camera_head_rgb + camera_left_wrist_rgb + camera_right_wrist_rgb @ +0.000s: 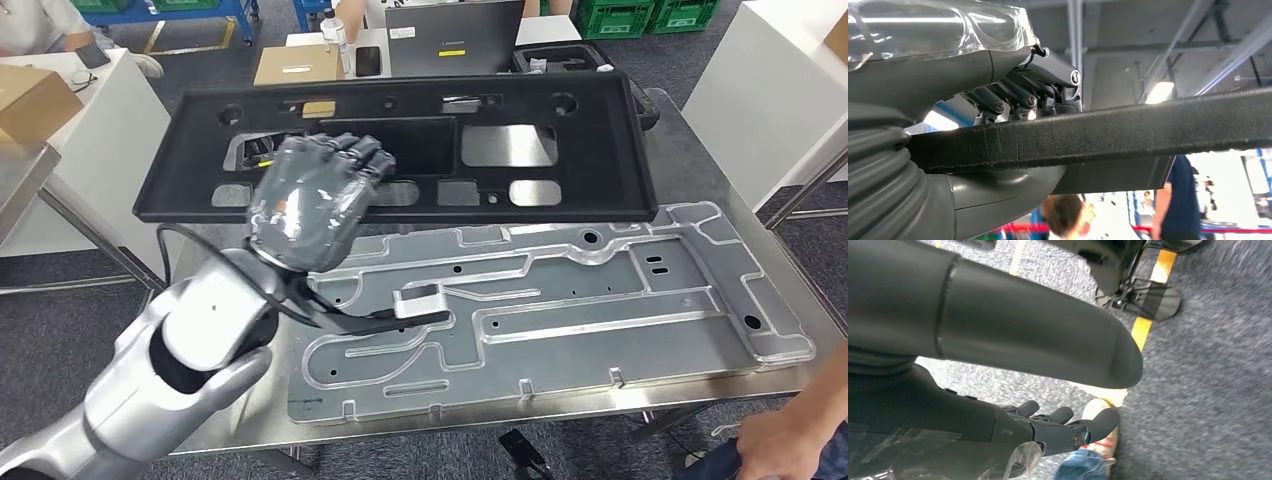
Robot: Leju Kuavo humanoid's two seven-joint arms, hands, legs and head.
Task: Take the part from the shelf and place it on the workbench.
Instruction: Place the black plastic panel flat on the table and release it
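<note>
The part is a long black plastic panel with several cut-outs, held up in the air above the steel workbench. My left hand grips its near edge left of the middle, fingers over the top. In the left wrist view the fingers lie on one side of the panel's edge and the thumb presses from the other. My right hand hangs over the grey floor with its fingers apart and holds nothing.
A large silver metal plate with raised channels covers the near half of the bench. Behind the bench stand a laptop, a cardboard box and a bottle. A person's hand is at the bench's near right corner.
</note>
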